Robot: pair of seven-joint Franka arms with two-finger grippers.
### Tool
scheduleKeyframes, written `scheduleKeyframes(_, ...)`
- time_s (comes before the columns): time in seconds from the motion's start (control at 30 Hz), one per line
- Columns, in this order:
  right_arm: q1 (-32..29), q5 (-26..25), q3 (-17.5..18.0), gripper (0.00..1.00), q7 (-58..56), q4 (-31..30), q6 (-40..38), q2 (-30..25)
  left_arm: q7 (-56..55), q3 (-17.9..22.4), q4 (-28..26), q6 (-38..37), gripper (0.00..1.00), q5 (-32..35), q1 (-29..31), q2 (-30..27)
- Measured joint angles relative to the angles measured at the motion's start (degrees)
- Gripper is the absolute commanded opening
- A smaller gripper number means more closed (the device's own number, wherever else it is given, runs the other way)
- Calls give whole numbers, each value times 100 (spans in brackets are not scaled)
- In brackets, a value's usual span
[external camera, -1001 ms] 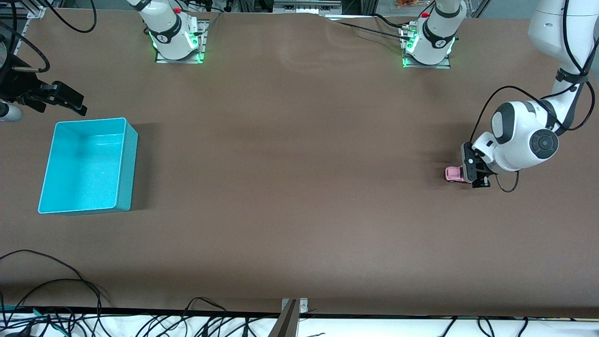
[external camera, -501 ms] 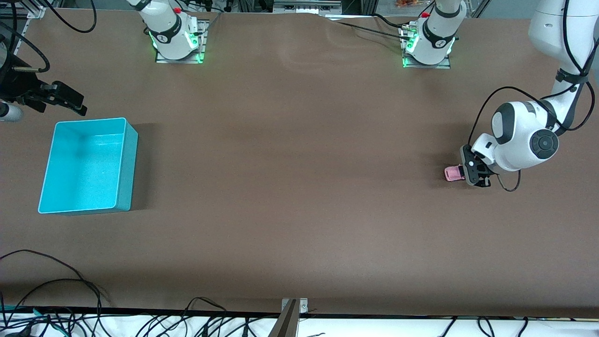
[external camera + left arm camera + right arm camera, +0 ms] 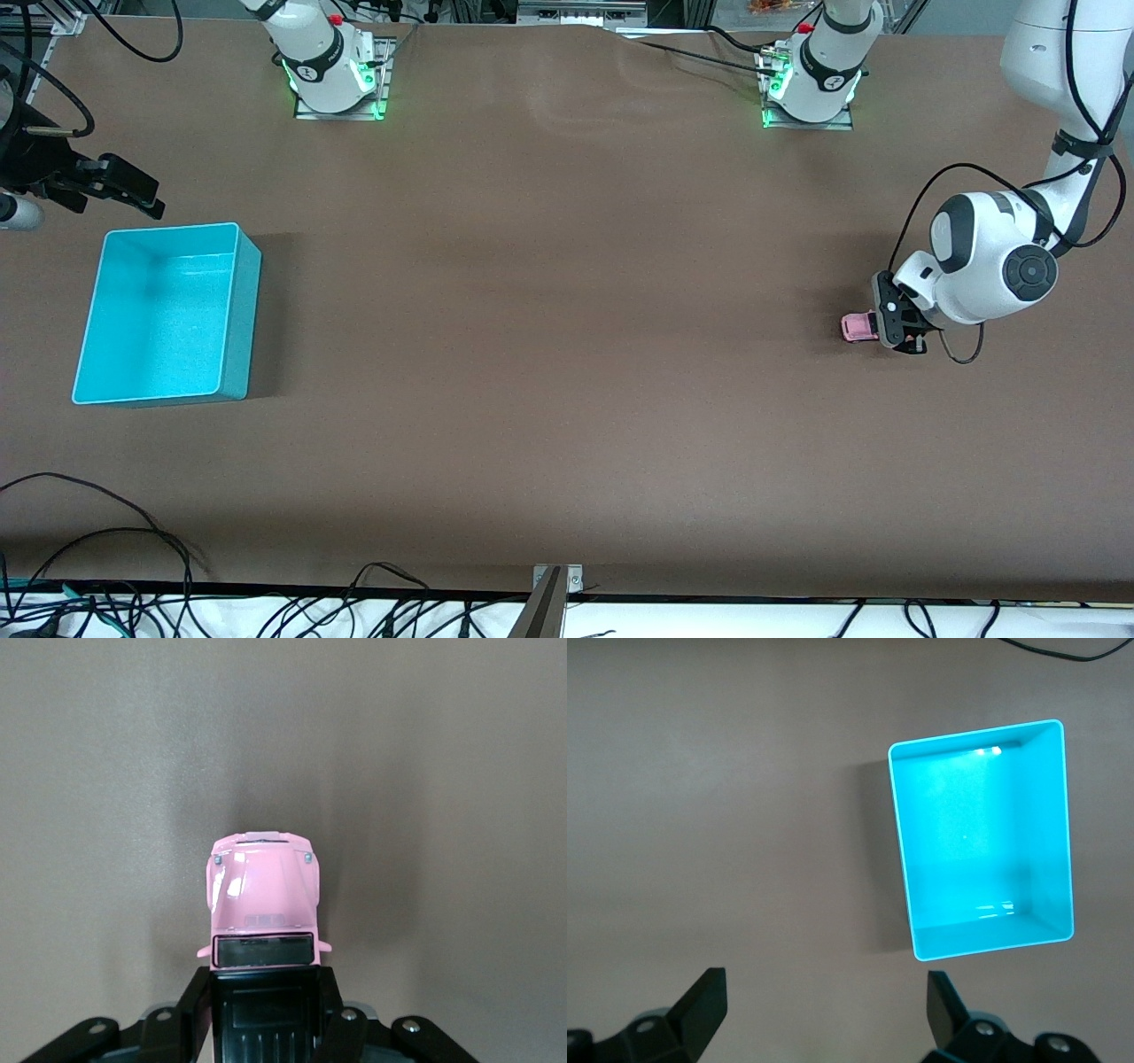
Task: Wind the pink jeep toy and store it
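Your left gripper (image 3: 893, 334) is down at the table (image 3: 567, 372) toward the left arm's end, its fingers (image 3: 197, 992) pinched on the black rear half of the jeep (image 3: 263, 904). In the left wrist view both fingers press the car's sides; the pink hood sticks out ahead of them. The jeep sits with its wheels on the table, well apart from the bin (image 3: 168, 310).

Your right gripper (image 3: 124, 188) waits in the air at the right arm's end, just off the bin's rim on the side of the robot bases, with its jaws spread wide and nothing between them.

Against the frame a second ago, the left fingers have closed in on the jeep, and the car has shifted only slightly. The right arm and the bin have not moved.

Count: one jeep, one turquoise bin, two grippers.
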Motion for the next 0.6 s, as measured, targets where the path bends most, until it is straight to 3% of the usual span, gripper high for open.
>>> scheduleKeyframes(0.6,0,0,0,100,0,0,0,0,623,14,62,2,19,131,494,37)
